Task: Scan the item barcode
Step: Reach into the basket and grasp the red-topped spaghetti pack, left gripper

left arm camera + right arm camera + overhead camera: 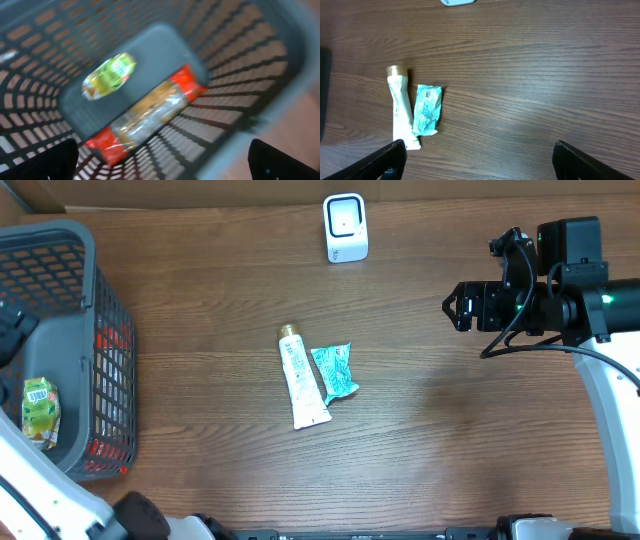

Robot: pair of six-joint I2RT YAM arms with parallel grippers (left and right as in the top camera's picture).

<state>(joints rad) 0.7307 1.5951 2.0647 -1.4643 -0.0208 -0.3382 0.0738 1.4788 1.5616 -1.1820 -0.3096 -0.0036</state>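
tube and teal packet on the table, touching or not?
Touching. The right wrist view shows the lower corner of the teal packet lying against the white tube, with no gap there. They spread apart only toward the tube's cap end.

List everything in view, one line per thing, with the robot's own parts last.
table: one, brown wood, under everything
basket: one, dark grey, at the table's left edge
green packet: one, green and yellow, inside the basket
red-ended packet: one, clear with red ends, inside the basket beside the green packet
tube: one, white with a gold cap, lying at the table's middle
teal packet: one, teal, lying right against the tube
scanner: one, white, at the far edge of the table
left gripper: one, black, open, above the basket
right gripper: one, black, open and empty, above the table's right side
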